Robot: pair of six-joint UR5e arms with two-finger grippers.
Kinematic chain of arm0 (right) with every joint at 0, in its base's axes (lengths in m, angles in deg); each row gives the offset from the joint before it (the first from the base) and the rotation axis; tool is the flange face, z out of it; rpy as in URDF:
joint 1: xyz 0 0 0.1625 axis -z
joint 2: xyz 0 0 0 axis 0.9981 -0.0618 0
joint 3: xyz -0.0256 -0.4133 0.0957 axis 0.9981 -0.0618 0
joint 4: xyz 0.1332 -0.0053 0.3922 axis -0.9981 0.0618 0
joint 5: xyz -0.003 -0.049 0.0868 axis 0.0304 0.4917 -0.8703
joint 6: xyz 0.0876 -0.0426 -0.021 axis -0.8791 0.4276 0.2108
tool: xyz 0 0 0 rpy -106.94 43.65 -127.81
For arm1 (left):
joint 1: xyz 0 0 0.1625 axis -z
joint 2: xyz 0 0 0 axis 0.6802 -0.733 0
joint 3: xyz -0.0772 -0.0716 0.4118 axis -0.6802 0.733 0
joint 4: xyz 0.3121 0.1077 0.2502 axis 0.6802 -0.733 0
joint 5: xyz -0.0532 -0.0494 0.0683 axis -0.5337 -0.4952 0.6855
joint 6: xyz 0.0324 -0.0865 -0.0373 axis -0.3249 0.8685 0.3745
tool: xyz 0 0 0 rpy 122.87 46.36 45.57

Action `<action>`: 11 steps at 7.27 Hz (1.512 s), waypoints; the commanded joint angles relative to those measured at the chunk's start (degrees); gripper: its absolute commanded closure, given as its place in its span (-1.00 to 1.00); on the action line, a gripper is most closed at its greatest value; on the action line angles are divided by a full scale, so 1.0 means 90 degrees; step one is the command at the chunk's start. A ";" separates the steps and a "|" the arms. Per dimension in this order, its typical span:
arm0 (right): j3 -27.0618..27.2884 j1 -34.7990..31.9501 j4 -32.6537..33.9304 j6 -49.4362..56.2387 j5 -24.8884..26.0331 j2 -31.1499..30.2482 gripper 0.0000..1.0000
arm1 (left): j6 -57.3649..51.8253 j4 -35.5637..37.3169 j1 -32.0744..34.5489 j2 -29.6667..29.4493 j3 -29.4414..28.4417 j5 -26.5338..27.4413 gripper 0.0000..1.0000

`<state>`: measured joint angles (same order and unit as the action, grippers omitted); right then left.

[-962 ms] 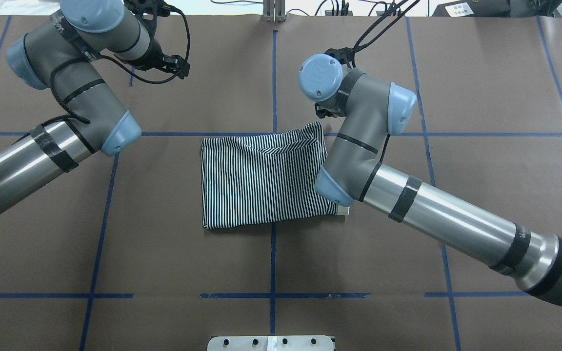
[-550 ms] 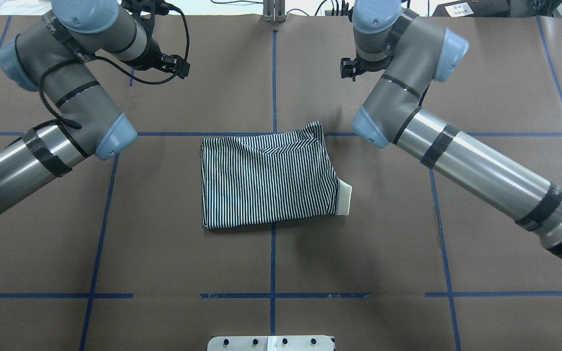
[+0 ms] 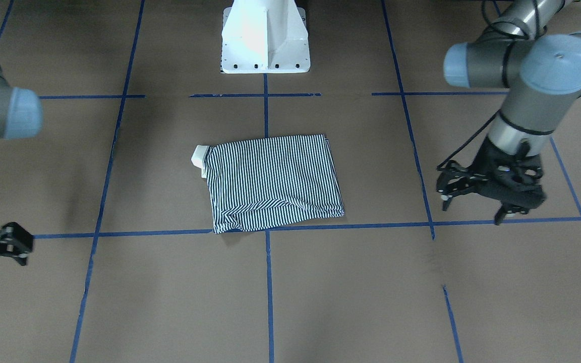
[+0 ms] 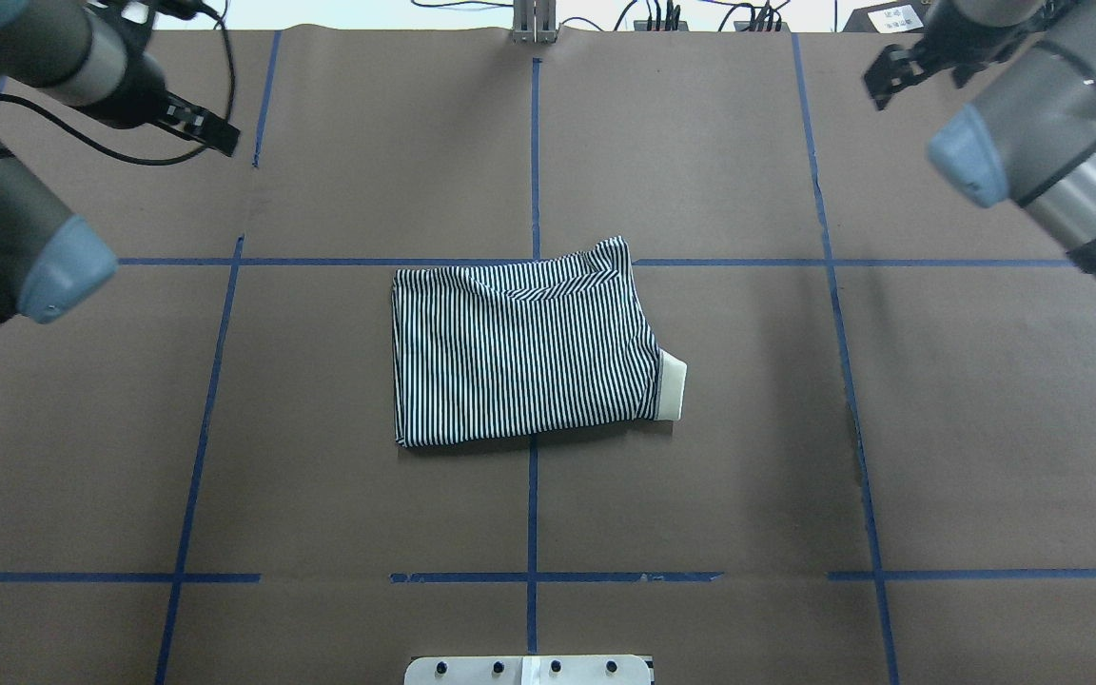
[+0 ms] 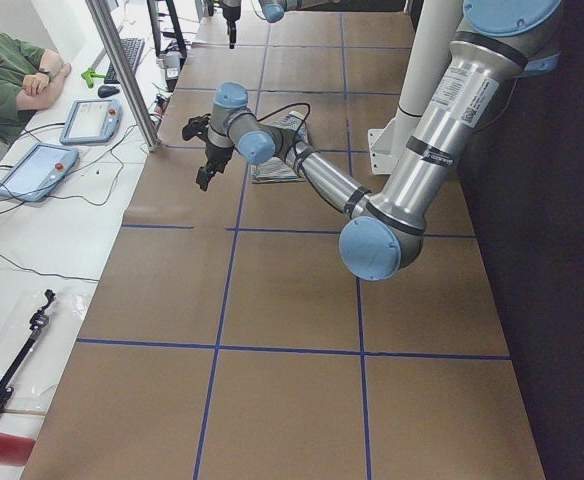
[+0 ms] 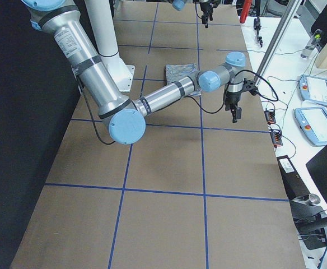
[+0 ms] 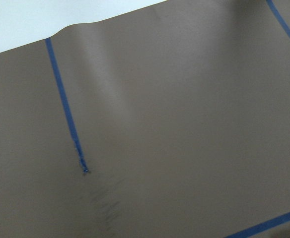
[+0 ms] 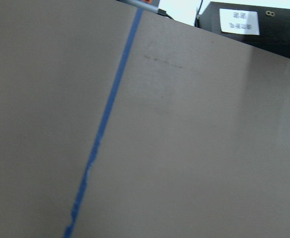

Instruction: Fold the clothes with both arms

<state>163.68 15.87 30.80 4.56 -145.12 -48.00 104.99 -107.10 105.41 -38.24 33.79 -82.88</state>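
Two arms, one shirt, and neither arm's touching it rn. Starting at the robot's end: white pedestal base (image 4: 529, 671), then bare brown worktop (image 4: 700, 495), then the striped polo shirt (image 4: 519, 347). It's lying flat mid-worktop in a folded rectangle, straddling the centre blue tape line (image 4: 532, 143). Cream collar (image 4: 672, 385) pokes out of the bundle on the robot's right side. Far edge sits about on the cross tape, w/ one far corner lapping over it and a diagonal ruck in the top layer there.

Further out, both grippers hang over the far part of the worktop, well apart from the shirt, one each side. Left gripper (image 3: 472, 212): jaws spread wide, nothing between them. Right gripper (image 3: 10, 244): no cloth on it, jaws spread wide too.

Handling, imo: thin knit, light, totally limp. It'll droop, and the stacked layers will slide over each other if you only catch the top one. Not fragile, not slippery. Looks basically done tbh. If it needs another fold or a tidy-up, I'd pinch the full stack at two corners of one side, one arm per corner, pressing down to the worktop, then lift both together. Collar's prob the stiffest bit but a poor handle bc pulling it would drag the fold open.
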 commanded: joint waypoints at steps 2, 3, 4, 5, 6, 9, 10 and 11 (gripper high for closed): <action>0.0211 -0.1589 0.0316 0.2409 -0.0899 -0.1691 -1.00 | -0.2984 0.0634 0.2175 0.0971 -0.0112 -0.0515 -1.00; 0.0240 -0.1707 0.0267 0.2364 -0.0871 -0.2422 -1.00 | -0.2930 0.0605 0.2480 0.1420 -0.0171 -0.0680 -1.00; 0.0231 -0.1843 0.0267 0.2344 -0.0861 -0.2835 -1.00 | -0.2746 0.0586 0.2464 0.1956 -0.0191 -0.0778 -1.00; 0.0250 -0.2019 0.0257 0.2373 -0.0900 -0.3149 -1.00 | -0.2589 0.0605 0.2522 0.2058 -0.0308 -0.0953 -1.00; 0.0269 -0.2078 0.0035 0.2344 -0.1171 -0.3471 -1.00 | -0.2607 0.0634 0.2851 0.2301 -0.0386 -0.1477 -1.00; 0.0201 -0.2089 -0.1089 0.2314 -0.1720 -0.4070 -1.00 | -0.2868 0.1364 0.3284 0.2713 -0.0329 -0.1931 -1.00; 0.0250 -0.2089 -0.1100 0.2314 -0.1720 -0.4060 -1.00 | -0.3461 0.1386 0.3304 0.2916 -0.0319 -0.1941 -1.00; 0.0250 -0.2089 -0.1101 0.2314 -0.1691 -0.4060 -1.00 | -0.3486 0.1415 0.3284 0.2918 -0.0328 -0.1941 -1.00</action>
<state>165.79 -2.91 21.40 25.40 -160.40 -84.40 75.90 -95.21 134.93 -12.73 30.82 -100.22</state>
